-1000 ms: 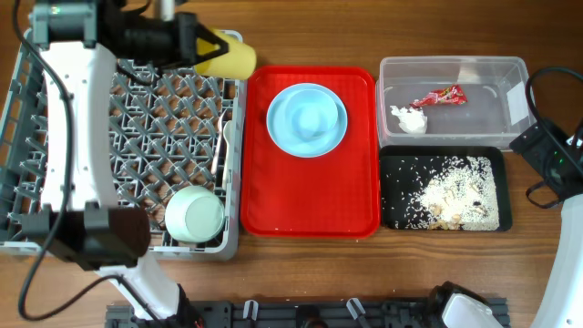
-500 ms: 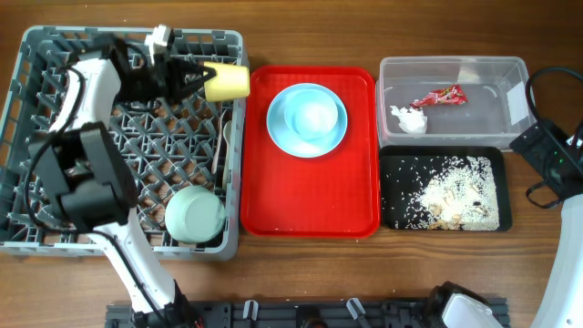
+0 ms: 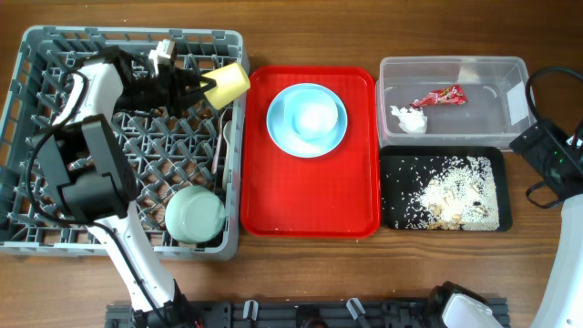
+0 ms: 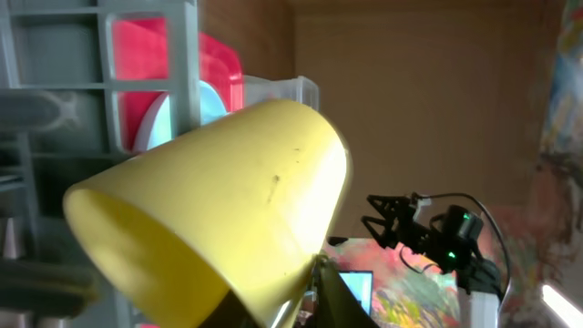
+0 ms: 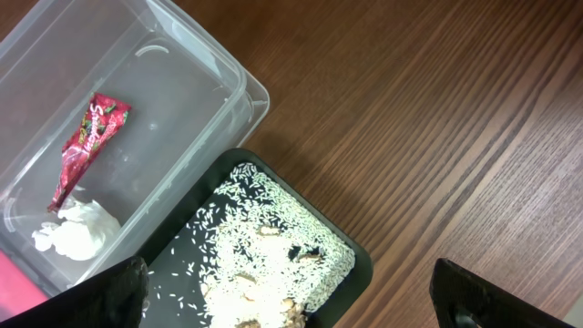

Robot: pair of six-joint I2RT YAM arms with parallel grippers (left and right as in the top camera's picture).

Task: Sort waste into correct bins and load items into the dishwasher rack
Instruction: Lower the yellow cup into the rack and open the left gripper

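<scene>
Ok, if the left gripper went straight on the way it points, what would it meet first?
The left gripper, holding the yellow cup, points out over the right wall of the dishwasher rack, with nothing close in its way, cup leading. The red tray lies beyond, lower down.

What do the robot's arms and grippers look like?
The left arm has white rounded shells, black joints and a thin black cable; the left gripper is black. The right arm shows a white shell at the picture's edge, black cables nearby; the right gripper has dark fingers.
</scene>
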